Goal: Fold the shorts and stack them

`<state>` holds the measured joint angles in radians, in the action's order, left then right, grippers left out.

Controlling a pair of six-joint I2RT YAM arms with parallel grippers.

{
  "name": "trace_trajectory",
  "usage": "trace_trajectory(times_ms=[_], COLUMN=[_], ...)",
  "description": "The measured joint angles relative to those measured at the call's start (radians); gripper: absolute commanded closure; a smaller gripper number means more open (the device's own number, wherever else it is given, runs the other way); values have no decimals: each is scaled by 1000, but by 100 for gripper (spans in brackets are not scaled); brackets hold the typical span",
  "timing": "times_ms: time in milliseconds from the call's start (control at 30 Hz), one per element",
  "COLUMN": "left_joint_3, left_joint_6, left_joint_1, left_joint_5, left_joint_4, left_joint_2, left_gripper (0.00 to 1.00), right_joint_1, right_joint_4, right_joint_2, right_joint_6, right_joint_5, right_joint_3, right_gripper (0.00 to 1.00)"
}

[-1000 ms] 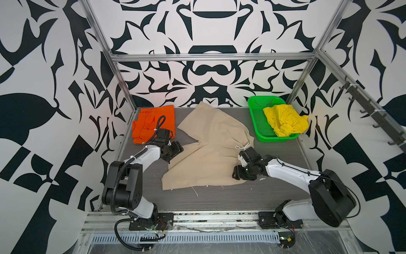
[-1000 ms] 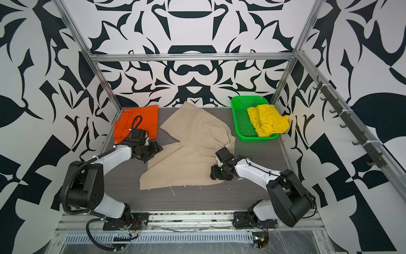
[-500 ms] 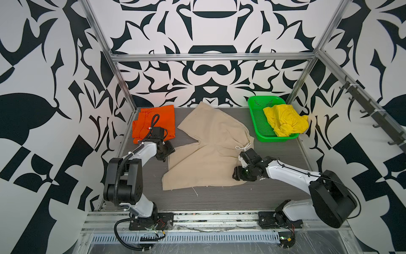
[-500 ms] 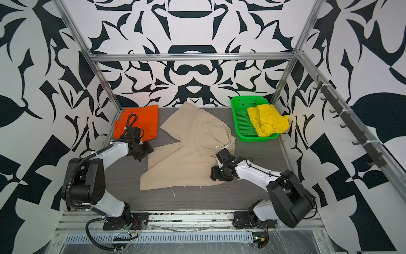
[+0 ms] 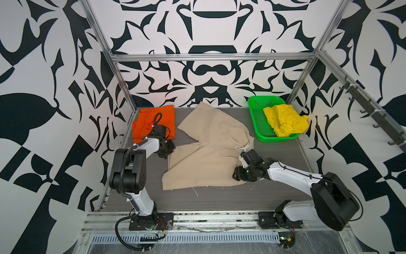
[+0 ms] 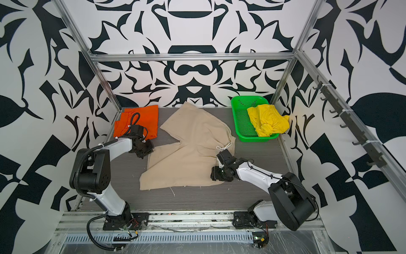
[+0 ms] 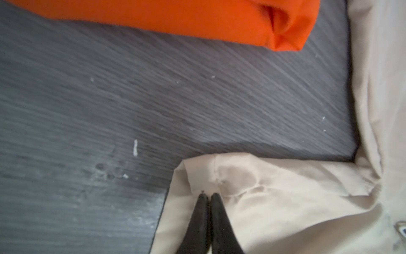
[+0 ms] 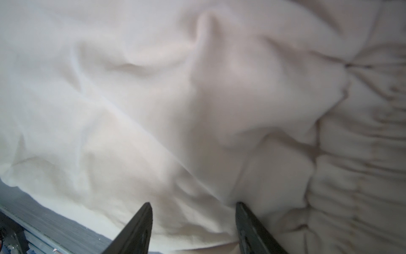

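Pinches beige shorts (image 5: 208, 158) at a leg-hem corner with shut left jaws; holds right jaws apart, empty, over the waistband. Spread mid-worktop (image 5: 219, 198). Soft, light, limp: best gripped at hems and waistband.

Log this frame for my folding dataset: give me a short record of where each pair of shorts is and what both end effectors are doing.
beige shorts: spread flat in the middle, unfolded
orange shorts: folded, back left corner
yellow shorts: crumpled in green basket, back right
left end effector: shut, pinching beige leg-hem corner
right end effector: open, at beige waistband
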<state>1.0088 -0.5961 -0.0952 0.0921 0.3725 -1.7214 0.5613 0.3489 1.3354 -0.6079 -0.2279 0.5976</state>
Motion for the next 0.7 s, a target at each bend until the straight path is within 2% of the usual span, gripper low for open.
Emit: trace_trajectory(times_ms=[367,400,433,567,700], left_joint_3=[87,103,124,211,214], left_joint_6=[115,126,137,178,177], left_joint_1=[95,101,105,110,111], left_joint_5=[-43,-43,-42,-39,-40], left_joint_4=[39,46,53,67,85], left_joint_2=[24,18,8,-53,-37], left_gripper=[98,96,89,53,43], right_joint_1=[0,0,0,0,-11], right_joint_4=[-2,-2,-1,24,127], right_joint_2=[-132,-134,-134,-153,-211], right_joint_6=[-39,-40,-40,-42,-42], right_joint_5=[19,19,19,3,-14], right_joint_3=[-104,-105,-105,-98,-40], right_gripper=[36,36,36,30,28])
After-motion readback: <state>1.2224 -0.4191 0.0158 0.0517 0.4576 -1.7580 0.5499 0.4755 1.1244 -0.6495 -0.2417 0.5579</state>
